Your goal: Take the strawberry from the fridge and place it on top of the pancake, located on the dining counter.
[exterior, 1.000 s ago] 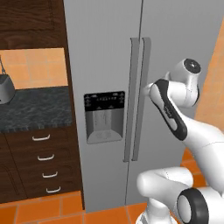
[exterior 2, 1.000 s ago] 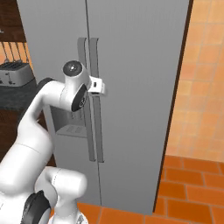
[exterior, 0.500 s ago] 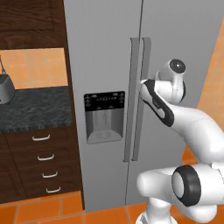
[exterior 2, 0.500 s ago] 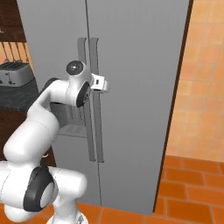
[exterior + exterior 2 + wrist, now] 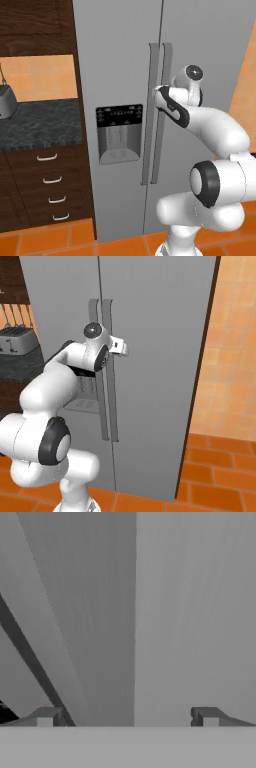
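With its jaws apart, the tool (image 5: pixel 127 717) should straddle the fridge (image 5: pixel 120 60)'s right door handle (image 5: pixel 111 406) squarely before closing.

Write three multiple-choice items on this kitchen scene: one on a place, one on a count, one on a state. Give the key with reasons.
1. The black water-dispenser panel sits on:
A. the tall grey fridge's left door
B. its right door
C. the dark wooden drawers

2. Long vertical handles on the fridge:
A. one
B. two
C. four

3. The white arm's two-finger gripper is:
A. shut on a handle
B. holding fruit
C. open

Key: A, the panel lies left of the door seam; B, a pair flanks the seam; C, the hand view shows the fingertips wide apart.
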